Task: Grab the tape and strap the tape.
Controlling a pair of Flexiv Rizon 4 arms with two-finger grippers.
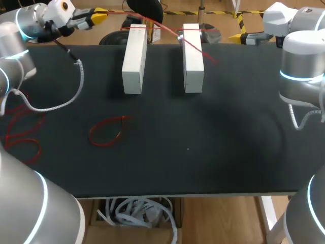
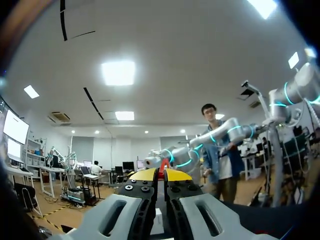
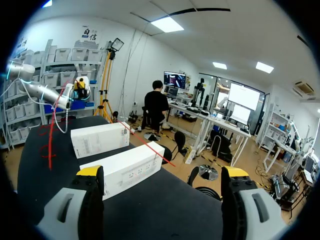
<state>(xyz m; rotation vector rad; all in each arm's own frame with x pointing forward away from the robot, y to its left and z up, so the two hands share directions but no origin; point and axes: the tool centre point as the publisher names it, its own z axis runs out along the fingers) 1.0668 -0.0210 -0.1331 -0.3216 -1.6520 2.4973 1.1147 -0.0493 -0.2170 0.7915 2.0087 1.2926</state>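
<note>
Now, on the black table (image 1: 203,152), two white blocks (image 1: 134,61) lie side by side, apparently as the posts to strap. The left gripper (image 1: 99,17), raised past the far edge, is pinched tight on the red tape (image 1: 205,53), which stretches over both blocks. The right gripper (image 3: 162,172) hangs wide open, empty.

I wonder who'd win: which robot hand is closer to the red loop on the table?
Left. The left hand, pinching a red strap, is at the far edge, almost straight behind the red loop. The right hand is at the far right corner.
</note>
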